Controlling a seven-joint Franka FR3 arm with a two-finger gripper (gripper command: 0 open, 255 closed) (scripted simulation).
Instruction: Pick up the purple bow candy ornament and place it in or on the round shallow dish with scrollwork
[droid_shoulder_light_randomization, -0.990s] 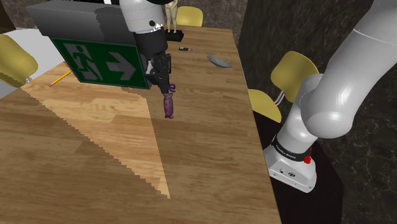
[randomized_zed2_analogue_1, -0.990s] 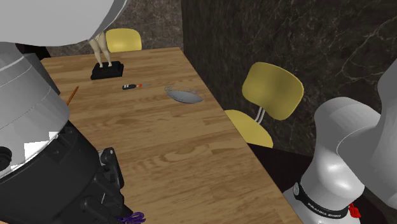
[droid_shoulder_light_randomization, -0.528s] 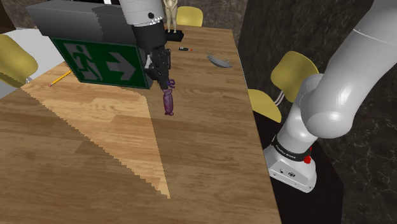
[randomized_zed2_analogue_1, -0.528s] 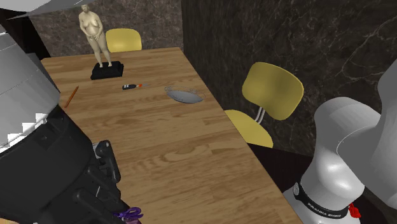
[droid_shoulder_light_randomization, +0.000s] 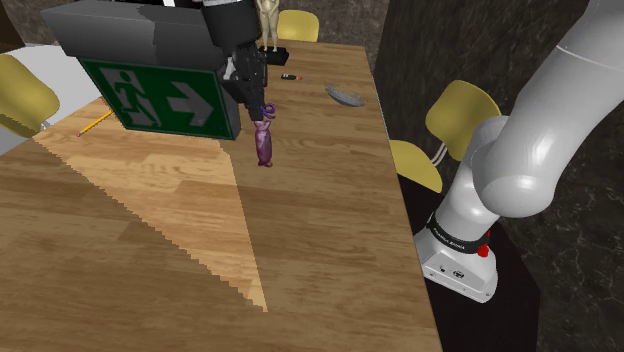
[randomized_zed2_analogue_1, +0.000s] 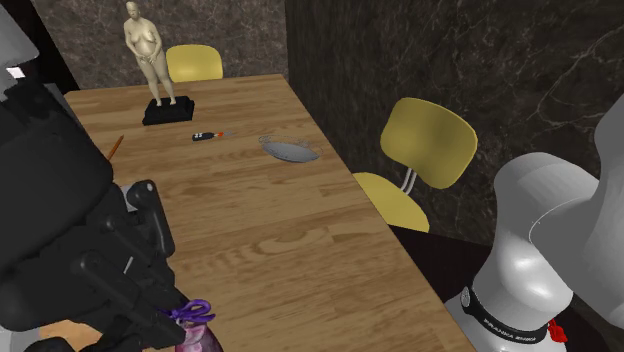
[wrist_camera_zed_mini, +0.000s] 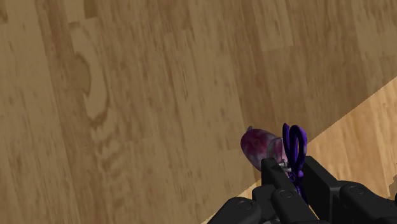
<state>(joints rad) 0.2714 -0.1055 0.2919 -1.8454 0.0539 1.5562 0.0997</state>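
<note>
Over the last second the hand (droid_shoulder_light_randomization: 261, 107) has lifted the purple ornament (droid_shoulder_light_randomization: 264, 142) upward. In the second exterior view the arm has slid aside and uncovered the pale figurine (randomized_zed2_analogue_1: 149, 60).

The hand is clamped on the ornament's bow end. In the wrist view the black fingers (wrist_camera_zed_mini: 273, 170) pinch just below the dark purple bow loops, with the mottled pink-purple body (wrist_camera_zed_mini: 258, 145) sticking out past them towards the wood.

In the shoulder view the ornament hangs straight down from the fingertips, long axis upright, bow on top and rounded end lowest. It sits just right of the green exit sign (droid_shoulder_light_randomization: 160, 95). Whether its lower tip clears the table is hard to judge from there.

In the second exterior view the lower edge cuts off the ornament (randomized_zed2_analogue_1: 196, 338), so the bow and the top of the body are all that can be seen. The dark bulk of the hand (randomized_zed2_analogue_1: 180, 312) hides the near left of the table (randomized_zed2_analogue_1: 280, 230).

The grey shallow dish (droid_shoulder_light_randomization: 345, 96) lies near the table's far right edge, well apart from the ornament; its scrollwork is too small to make out.
</note>
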